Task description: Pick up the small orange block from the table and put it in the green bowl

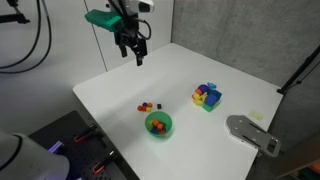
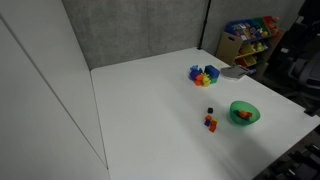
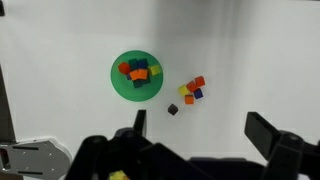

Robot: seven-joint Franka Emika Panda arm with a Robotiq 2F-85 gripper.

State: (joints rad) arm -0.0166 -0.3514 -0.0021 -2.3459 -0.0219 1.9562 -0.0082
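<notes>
The table [image 1: 120,95] is a plain white board, and behind it stands a grey wall [image 1: 220,25], seen in both exterior views. In an exterior view a white panel [image 2: 40,110] closes one side, and behind the far corner there is a shelf [image 2: 250,38] with coloured boxes. The gripper [image 1: 133,58] hangs high above the table. In the wrist view its two fingers [image 3: 262,130] stand wide apart with nothing between them, so the jaws are released. The green bowl [image 3: 117,82] sits on the table near the front edge and holds several small coloured blocks. Just beside it, on the bare surface, lies a little group of cubes [image 3: 192,90]. The small orange block [image 3: 189,100] is in this group, on the table and outside the bowl; in the exterior views the cubes are small, but their colours can be made out. Farther away, well apart from the bowl, stands a pile of bigger blocks [image 1: 207,96] in yellow, blue and red. A flat grey piece [image 1: 250,132] lies at the table edge.
</notes>
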